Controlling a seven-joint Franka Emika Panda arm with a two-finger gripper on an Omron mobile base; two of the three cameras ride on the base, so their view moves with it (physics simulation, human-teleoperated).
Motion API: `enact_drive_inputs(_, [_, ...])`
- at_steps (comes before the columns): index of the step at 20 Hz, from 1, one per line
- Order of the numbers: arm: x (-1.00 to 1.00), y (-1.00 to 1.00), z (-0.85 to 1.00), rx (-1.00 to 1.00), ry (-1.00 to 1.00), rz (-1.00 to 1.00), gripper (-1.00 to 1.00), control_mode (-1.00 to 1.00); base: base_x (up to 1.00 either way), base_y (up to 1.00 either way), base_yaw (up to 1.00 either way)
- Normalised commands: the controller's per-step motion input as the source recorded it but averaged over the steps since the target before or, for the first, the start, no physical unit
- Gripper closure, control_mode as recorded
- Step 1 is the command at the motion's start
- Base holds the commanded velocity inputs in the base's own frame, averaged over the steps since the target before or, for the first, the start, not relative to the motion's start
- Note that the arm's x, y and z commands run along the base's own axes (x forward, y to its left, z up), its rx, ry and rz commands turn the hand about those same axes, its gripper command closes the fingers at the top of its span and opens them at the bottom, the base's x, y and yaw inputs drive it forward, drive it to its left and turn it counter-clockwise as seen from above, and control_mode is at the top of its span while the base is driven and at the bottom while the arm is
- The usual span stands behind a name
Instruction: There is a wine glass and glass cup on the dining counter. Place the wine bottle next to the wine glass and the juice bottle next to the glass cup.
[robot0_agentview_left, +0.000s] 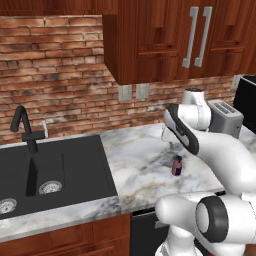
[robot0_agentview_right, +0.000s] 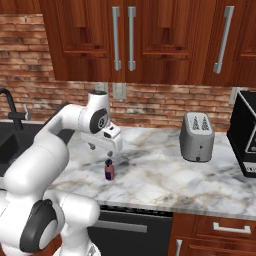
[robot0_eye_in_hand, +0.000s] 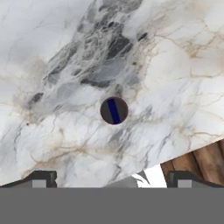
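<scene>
**Hovering over the juice bottle, pincer spread wide**

Hanging above the marbled surface (robot0_agentview_right: 165, 175), the pincer (robot0_agentview_right: 100, 148) points straight down, with its two fingers spread wide and nothing between them. The juice bottle (robot0_agentview_right: 109, 170) stands upright on the surface directly beneath it, with a clear gap of air between the fingertips and the bottle's cap.

In the left base view the juice bottle (robot0_agentview_left: 177, 165) sits near the middle of the marble surface (robot0_agentview_left: 135, 165), to the right of the black sink (robot0_agentview_left: 60, 175) and its dark tap (robot0_agentview_left: 25, 130). A silver toaster (robot0_agentview_left: 225, 117) stands further back on the right, close to the brick wall.

From the hand view the juice bottle (robot0_eye_in_hand: 114, 110) is seen from above as a small dark round top with a blue stripe across it, lying almost centred between the two finger tips (robot0_eye_in_hand: 41, 179) at the bottom. The marble surface (robot0_eye_in_hand: 65, 65) spreads around it on every side, and its front edge runs diagonally across the lower right corner, with reddish wood beyond.

In the right base view the toaster (robot0_agentview_right: 196, 136) stands well apart from the bottle, to the right.
</scene>
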Motion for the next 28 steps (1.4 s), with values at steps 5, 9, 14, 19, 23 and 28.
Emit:
enact_drive_inputs(5, [0.14,-0.02,-0.21,0.00,-0.16,0.00,-1.00,-1.00,0.00,0.00,0.00])
enact_drive_inputs(9, [0.23,-0.04,-0.20,0.00,-0.02,-0.02,-1.00,-1.00,0.00,0.00,0.00])
enact_drive_inputs(14, [0.24,-0.11,-0.14,0.00,0.01,-0.03,-1.00,-1.00,0.00,0.00,0.00])
enact_drive_inputs(19, [0.23,-0.11,-0.10,0.00,0.09,-0.01,-1.00,-1.00,0.00,0.00,0.00])
enact_drive_inputs(23, [0.25,-0.07,-0.11,0.00,0.11,0.00,-1.00,-1.00,0.00,0.00,0.00])
enact_drive_inputs(28, [0.20,0.00,-0.20,0.00,0.01,0.00,-1.00,-1.00,0.00,0.00,0.00])
